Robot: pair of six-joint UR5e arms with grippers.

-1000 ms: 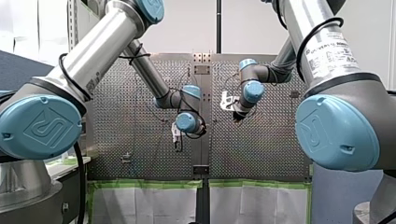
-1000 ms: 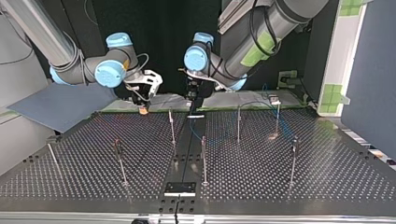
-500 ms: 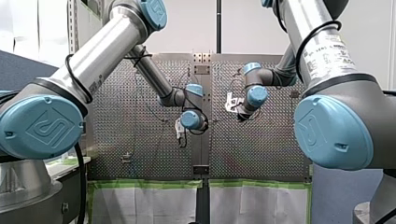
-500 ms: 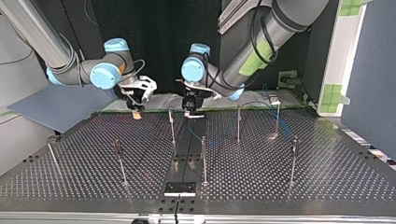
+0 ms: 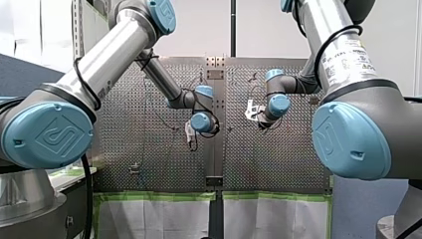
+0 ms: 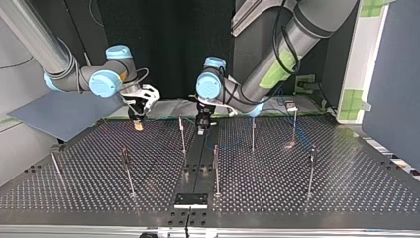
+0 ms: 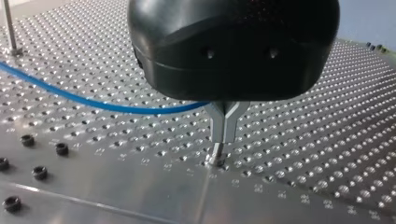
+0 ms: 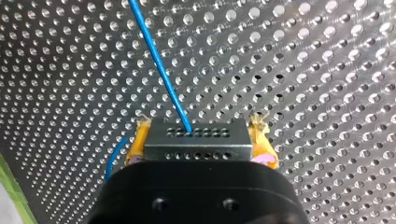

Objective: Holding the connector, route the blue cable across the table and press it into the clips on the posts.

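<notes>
In the right wrist view my right gripper (image 8: 200, 122) is shut on a grey connector (image 8: 196, 140) with rows of small holes, its yellow pads (image 8: 259, 135) on either side. The blue cable (image 8: 159, 60) leaves the connector and runs ahead over the perforated table. In the top view this gripper (image 6: 137, 124) hangs at the far left, just above the plate. My left gripper (image 7: 216, 156) has its metal fingers shut, tips well above the table. The blue cable (image 7: 93, 103) runs to the fingers' roots and is hidden behind them. In the top view it (image 6: 201, 129) stands between two posts.
Several thin posts stand on the table, among them one (image 6: 182, 135) beside my left gripper, one (image 6: 216, 168) nearer the camera and one (image 6: 252, 131) to the right. A black plate (image 6: 190, 200) sits at the near edge. Bolt heads (image 7: 39, 172) lie near the left fingers.
My right gripper has carried the connector toward the top view's left and a little lower. My left gripper has come down toward the table between the posts.
</notes>
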